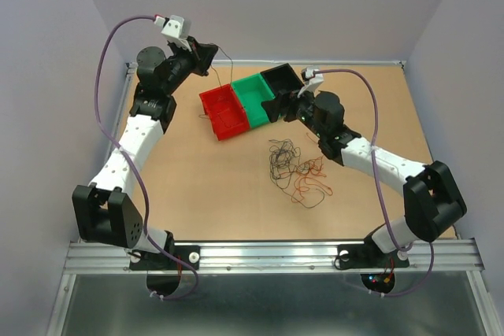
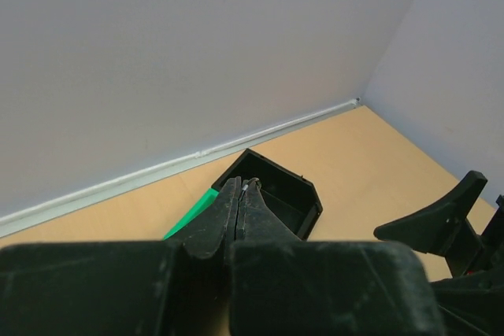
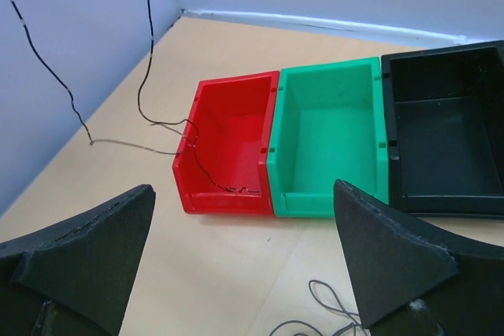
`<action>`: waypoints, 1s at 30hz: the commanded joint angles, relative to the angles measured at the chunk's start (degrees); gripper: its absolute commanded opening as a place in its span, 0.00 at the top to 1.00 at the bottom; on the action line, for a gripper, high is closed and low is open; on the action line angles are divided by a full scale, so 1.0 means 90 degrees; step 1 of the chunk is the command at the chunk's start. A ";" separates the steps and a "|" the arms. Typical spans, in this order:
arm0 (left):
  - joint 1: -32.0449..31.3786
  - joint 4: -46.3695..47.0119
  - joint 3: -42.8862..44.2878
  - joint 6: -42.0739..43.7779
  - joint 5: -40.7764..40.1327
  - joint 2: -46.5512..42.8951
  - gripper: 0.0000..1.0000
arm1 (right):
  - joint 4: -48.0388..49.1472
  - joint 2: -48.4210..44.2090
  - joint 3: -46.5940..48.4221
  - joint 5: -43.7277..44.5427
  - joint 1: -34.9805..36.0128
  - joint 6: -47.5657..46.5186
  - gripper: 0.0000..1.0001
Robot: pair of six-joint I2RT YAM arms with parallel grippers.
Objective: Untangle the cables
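Red bin (image 3: 232,127), green bin (image 3: 327,131), blk bin (image 3: 441,139). Cables (image 1: 298,169), 5 o'clock of bins: blk, orange, red. Table (image 1: 205,186) tan, walls (image 1: 276,5) pale lilac.

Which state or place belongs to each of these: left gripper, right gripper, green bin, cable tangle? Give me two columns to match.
1 left gripper
2 right gripper
3 green bin
4 cable tangle

A between red bin and black bin
B open
C loose on the table
D shut on a dark wire

Pairs: 1-D, 2-B, 3-A, 4-C
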 commanded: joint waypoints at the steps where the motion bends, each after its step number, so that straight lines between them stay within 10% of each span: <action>1: -0.0064 0.0758 -0.0055 0.0020 -0.0019 -0.0020 1.00 | 0.0537 -0.0341 -0.0223 -0.0277 -0.0036 -0.0053 0.00; 15: -0.0074 0.1022 0.0091 -0.0058 0.0090 0.0645 1.00 | 0.2196 0.1141 0.0300 -0.2687 -0.0016 -0.0063 0.00; 30: -0.0094 0.0973 -0.0016 -0.0156 0.0168 0.0498 1.00 | 0.2568 0.3300 0.2333 -0.1849 0.0599 -0.0140 0.00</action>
